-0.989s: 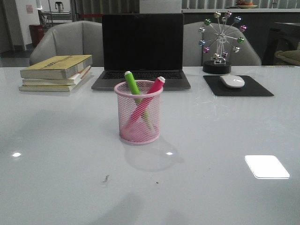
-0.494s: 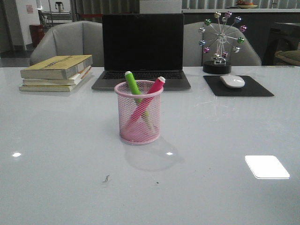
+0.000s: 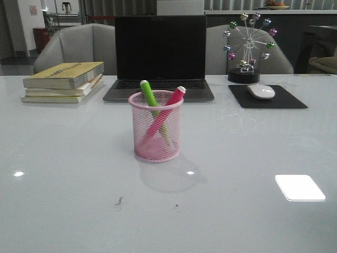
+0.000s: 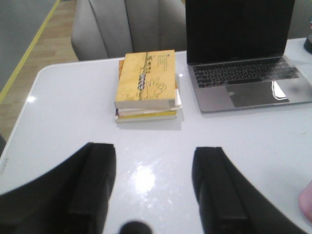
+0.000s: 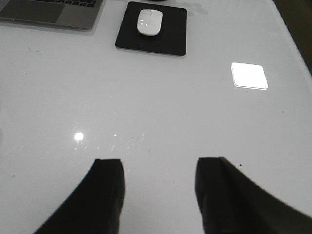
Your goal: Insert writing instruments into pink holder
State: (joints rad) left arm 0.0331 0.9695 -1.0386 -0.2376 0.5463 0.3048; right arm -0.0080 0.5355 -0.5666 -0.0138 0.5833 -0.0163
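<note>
From the left: my left hand (image 4: 155,187) hangs above the near left part of the counter with its jaws apart and nothing between them, looking down on the stack of books (image 4: 146,84) and the laptop (image 4: 243,58). I judge the inserting done, so the step in hand is only to keep both arms clear; any move here should go up and back toward my side, not toward the books.

At the middle of the counter stands the pink holder (image 3: 156,126), upright, with the green marker (image 3: 148,96) and the pink marker (image 3: 169,105) both inside it, crossed, caps above the rim. They lean, so a brush against the rim could tip the cup; I would leave it alone.

On the right, my right hand (image 5: 158,195) is also spread and empty over bare counter, well short of the mouse (image 5: 149,22) on its black pad (image 5: 168,44). The near half of the counter offers room on both sides of the holder.
</note>
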